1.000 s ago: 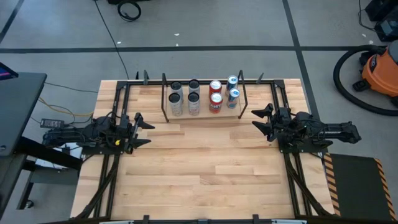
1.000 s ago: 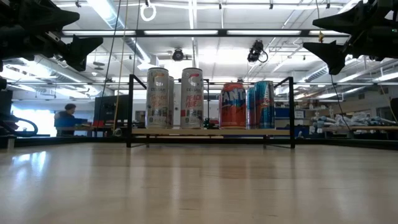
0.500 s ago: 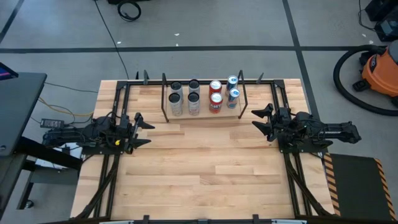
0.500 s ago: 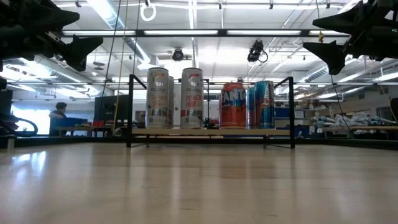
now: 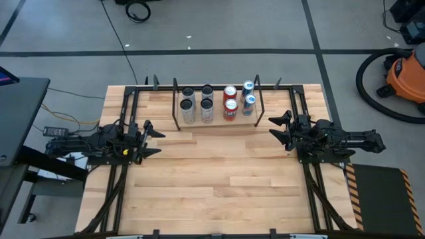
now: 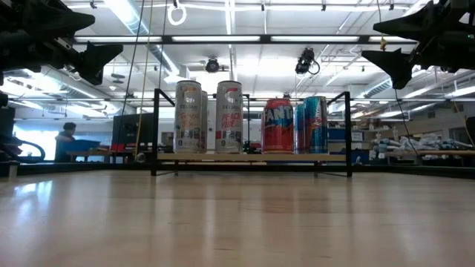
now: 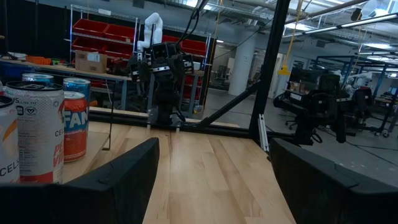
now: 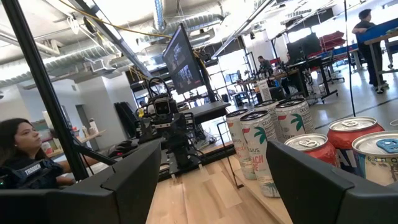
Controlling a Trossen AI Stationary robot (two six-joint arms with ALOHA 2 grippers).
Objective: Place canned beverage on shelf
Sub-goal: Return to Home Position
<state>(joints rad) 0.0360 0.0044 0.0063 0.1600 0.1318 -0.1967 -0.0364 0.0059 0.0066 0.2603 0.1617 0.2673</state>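
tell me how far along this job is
Done: on the shelf stand four white and pink cans, two red cans, two blue cans. In hand: nothing; left gripper and right gripper hover open at either side of the table. Left to do: likely nothing; no loose can shows.

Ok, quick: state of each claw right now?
Left claw: open, empty, by the table's left edge.
Right claw: open, empty, by its right edge.

Overhead looks down; low looks level; both share shelf [image 6: 251, 157].
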